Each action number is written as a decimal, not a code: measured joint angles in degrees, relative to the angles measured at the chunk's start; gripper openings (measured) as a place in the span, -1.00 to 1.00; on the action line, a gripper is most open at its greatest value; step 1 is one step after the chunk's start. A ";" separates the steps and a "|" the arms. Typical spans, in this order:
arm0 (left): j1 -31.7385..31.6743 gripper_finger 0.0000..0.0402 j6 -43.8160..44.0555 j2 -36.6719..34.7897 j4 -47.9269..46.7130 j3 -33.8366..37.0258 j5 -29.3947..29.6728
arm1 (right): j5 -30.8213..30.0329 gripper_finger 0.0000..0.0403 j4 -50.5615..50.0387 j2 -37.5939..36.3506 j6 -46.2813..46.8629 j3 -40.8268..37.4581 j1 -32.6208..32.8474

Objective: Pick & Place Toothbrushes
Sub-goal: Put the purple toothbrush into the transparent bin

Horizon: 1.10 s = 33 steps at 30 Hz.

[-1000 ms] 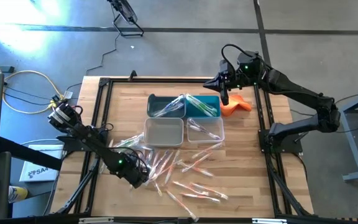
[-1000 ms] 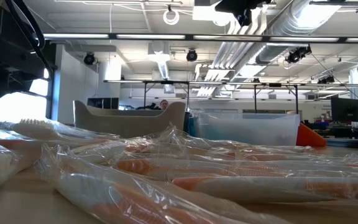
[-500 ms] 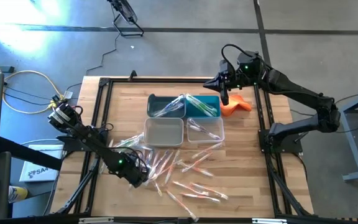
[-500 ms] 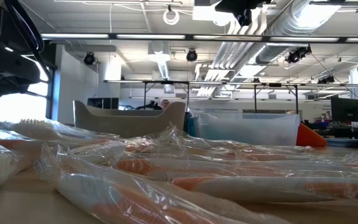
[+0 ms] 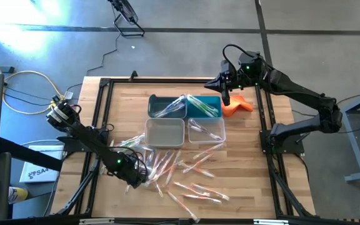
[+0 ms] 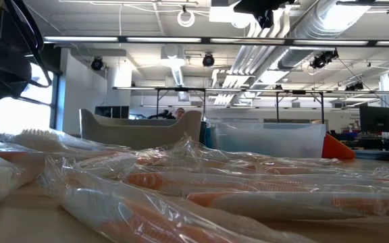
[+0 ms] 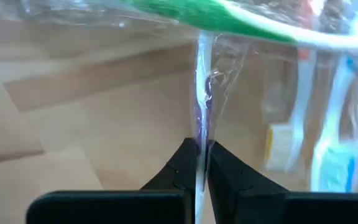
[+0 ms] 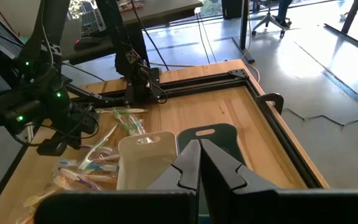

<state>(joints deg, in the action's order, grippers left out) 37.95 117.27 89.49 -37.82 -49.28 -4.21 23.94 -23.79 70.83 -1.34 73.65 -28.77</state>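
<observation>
Change: left tool (image 7: 199, 163) has just closed, pinching the clear wrapper of one toothbrush (image 7: 229, 15) from the toothbrushes (image 5: 186, 175) scattered on the desk (image 5: 127, 112) ahead of it; pick begun | Left arm: low, reaching forward | Right tool (image 8: 199, 163): shut, empty, poised above the bins (image 5: 185, 119).

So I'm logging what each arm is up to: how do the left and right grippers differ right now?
The left gripper is low over the scattered toothbrushes at the table's near left, pinching the clear wrapper of a white-and-purple toothbrush; the right gripper hangs over the far side, beside the orange cloth, holding nothing. The left arm is working; the right arm waits. Both have their fingers shut.
</observation>
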 joint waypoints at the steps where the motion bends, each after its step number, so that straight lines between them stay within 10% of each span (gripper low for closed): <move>1: 0.00 -0.93 0.06 -0.20 -0.02 -0.02 -0.08 | 0.00 -0.98 0.00 -0.01 0.00 0.00 0.00; 19: 3.68 -0.93 0.85 -13.52 -8.67 -0.12 0.56 | -2.64 -0.98 -0.02 0.00 -0.39 0.00 0.00; 33: 3.69 -0.93 -7.73 -26.36 -5.92 -0.15 18.52 | -2.84 -0.98 -0.59 -0.01 -0.22 0.00 0.00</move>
<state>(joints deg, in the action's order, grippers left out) 41.65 109.55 63.13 -43.75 -49.43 14.31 21.10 -24.38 70.82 -1.56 73.65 -28.77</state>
